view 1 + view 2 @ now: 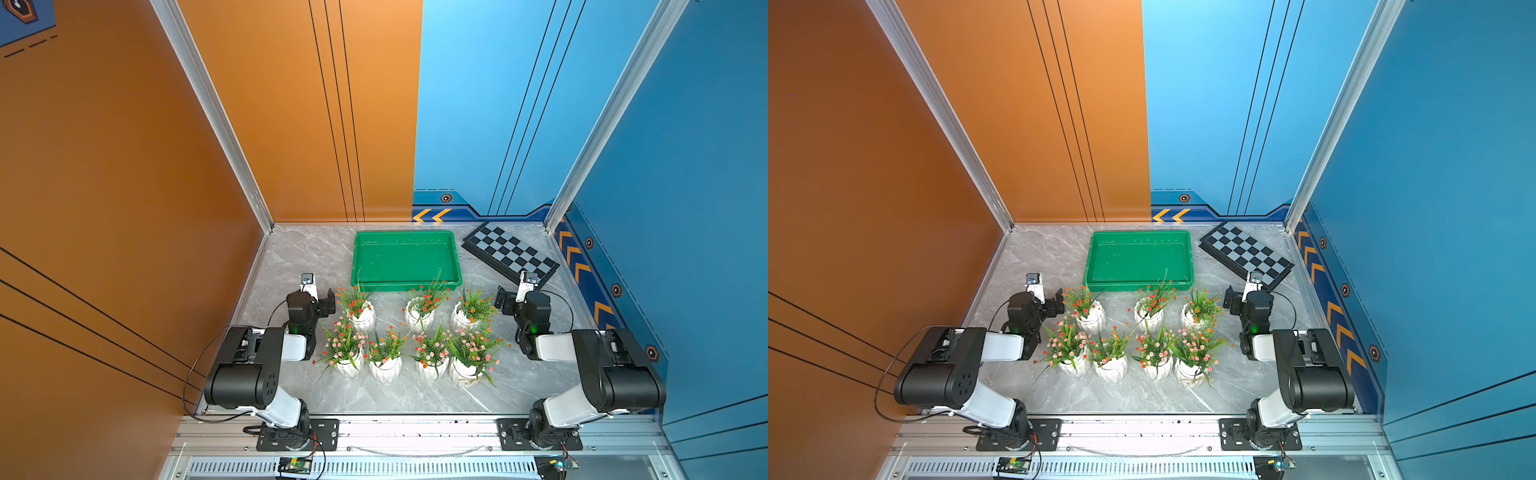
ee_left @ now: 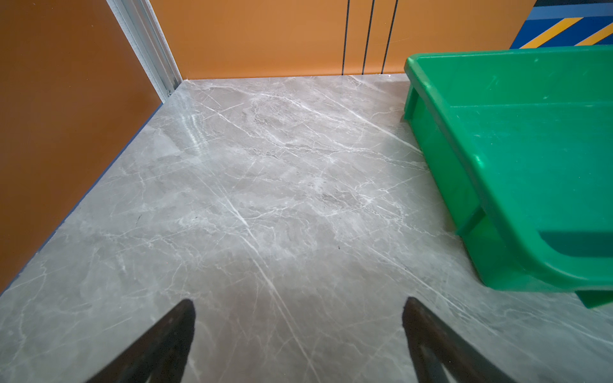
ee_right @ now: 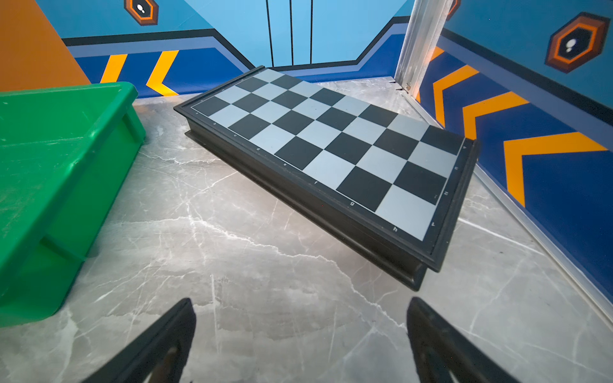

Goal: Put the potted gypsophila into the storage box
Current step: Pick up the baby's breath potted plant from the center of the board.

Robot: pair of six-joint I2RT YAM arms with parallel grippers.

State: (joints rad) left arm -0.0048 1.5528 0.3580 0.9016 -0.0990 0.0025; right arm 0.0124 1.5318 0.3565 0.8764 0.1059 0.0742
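Left wrist view showed the left gripper (image 2: 298,303) with its two dark fingers (image 2: 166,338) spread wide, nothing between them, hanging over bare grey marble tabletop (image 2: 265,182). One corner of the green storage box (image 2: 530,149) lay off to one side, its floor bare in the part that showed. The right wrist view gave the same picture for the right gripper (image 3: 300,302): fingers (image 3: 441,341) far apart and holding nothing, with marble beneath, the storage box (image 3: 49,149) on one side and a black-and-grey chessboard (image 3: 325,149) on the other, lying flat and skewed to the walls.

In both top views the potted gypsophila (image 1: 430,349) (image 1: 1152,349) stood upright on the tabletop in two rows, three pots behind and four in front, all on the near side of the storage box (image 1: 405,259) (image 1: 1138,259) and none inside it. Sprigs of the middle back-row plant crossed the box's near rim in the picture; whether they touched it could not be told. The left gripper sat just beside the back row's left-end pot (image 1: 361,318), and the right gripper sat near the right-end pot (image 1: 465,318), slightly apart from it. The chessboard (image 1: 511,253) lay in the far right corner, close beside the box.
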